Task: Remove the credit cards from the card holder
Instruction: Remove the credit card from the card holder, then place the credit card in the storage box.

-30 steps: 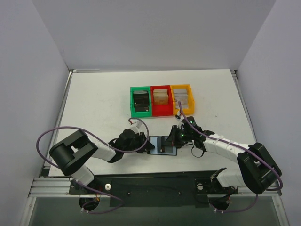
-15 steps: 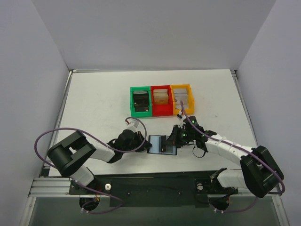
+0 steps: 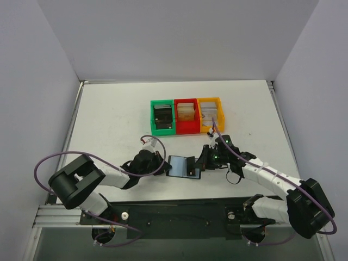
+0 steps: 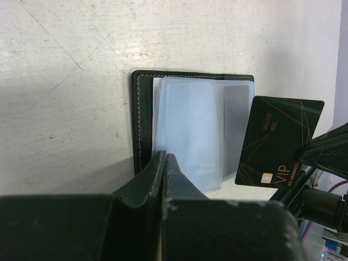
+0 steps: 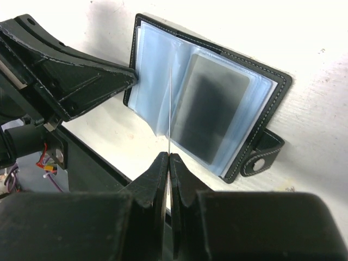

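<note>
The black card holder (image 3: 182,166) lies open on the table, its clear blue sleeves (image 4: 190,130) fanned up. My left gripper (image 4: 165,157) is shut on the holder's left edge (image 5: 155,81); its fingers (image 5: 98,76) come in from the left in the right wrist view. My right gripper (image 5: 169,157) is shut on a black credit card (image 4: 277,141) marked VIP. That card stands on edge, clear of the sleeves, and shows as a thin line (image 5: 170,109) in the right wrist view. Another dark card (image 5: 209,109) sits inside a sleeve. The snap tab (image 5: 261,157) sticks out at the right.
Green (image 3: 162,117), red (image 3: 186,115) and yellow (image 3: 210,113) bins stand in a row behind the holder, each with a stack inside. Both arms meet at the table's near middle, close to the black front rail (image 3: 179,212).
The left jaws have closed at the holder's left edge. The right gripper has drawn back slightly to the right with the card, and the holder has shifted a little left.
</note>
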Robot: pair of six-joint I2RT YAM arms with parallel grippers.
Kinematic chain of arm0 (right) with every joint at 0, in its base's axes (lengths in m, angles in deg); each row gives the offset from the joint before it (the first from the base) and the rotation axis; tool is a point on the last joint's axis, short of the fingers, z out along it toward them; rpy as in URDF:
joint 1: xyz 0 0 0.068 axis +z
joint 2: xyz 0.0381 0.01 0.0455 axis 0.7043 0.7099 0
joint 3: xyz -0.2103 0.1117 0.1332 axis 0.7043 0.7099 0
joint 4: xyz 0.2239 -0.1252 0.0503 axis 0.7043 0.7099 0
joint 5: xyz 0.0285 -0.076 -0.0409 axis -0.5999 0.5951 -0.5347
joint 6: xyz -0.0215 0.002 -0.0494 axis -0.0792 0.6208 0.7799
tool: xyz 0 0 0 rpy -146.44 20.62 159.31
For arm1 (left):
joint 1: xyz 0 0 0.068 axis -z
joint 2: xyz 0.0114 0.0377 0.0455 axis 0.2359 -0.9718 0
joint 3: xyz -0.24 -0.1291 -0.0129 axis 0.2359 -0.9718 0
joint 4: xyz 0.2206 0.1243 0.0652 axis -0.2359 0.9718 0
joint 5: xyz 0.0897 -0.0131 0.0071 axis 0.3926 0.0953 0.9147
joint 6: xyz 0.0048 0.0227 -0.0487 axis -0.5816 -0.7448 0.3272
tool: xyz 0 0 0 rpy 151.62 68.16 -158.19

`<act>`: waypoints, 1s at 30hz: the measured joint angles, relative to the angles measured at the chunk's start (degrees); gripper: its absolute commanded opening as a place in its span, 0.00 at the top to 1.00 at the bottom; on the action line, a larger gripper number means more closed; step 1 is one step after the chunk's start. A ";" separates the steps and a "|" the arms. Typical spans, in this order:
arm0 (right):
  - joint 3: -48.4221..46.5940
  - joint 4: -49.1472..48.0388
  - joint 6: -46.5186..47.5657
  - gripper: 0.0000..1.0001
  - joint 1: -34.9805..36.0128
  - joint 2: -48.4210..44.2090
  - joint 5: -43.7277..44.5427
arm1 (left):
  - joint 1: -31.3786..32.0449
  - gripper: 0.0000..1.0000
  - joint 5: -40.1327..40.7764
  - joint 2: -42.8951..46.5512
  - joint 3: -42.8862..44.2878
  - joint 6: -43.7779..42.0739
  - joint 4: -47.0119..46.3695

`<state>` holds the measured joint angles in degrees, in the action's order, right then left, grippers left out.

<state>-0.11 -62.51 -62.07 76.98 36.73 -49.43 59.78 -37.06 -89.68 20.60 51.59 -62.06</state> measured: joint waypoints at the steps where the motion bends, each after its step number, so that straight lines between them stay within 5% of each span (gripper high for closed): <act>1: -0.02 0.46 0.20 1.00 0.00 -0.42 0.04 | -0.09 0.84 0.07 0.35 -0.02 -0.02 0.52; 10: -3.87 8.13 2.14 1.00 0.00 -5.22 0.20 | -0.55 0.42 -0.17 16.26 0.13 -1.62 10.71; 21: -19.30 17.73 6.88 1.00 0.98 -6.32 -11.43 | -9.90 0.40 -11.93 44.85 1.40 -6.64 14.03; 30: -29.20 27.91 12.92 1.00 12.20 -6.45 -15.06 | -14.01 0.39 -30.86 46.36 1.40 -4.90 9.05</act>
<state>-29.31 -34.60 -49.16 89.17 30.28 -64.49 45.77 -67.92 -43.32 22.00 46.70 -53.01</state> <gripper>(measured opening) 0.002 0.603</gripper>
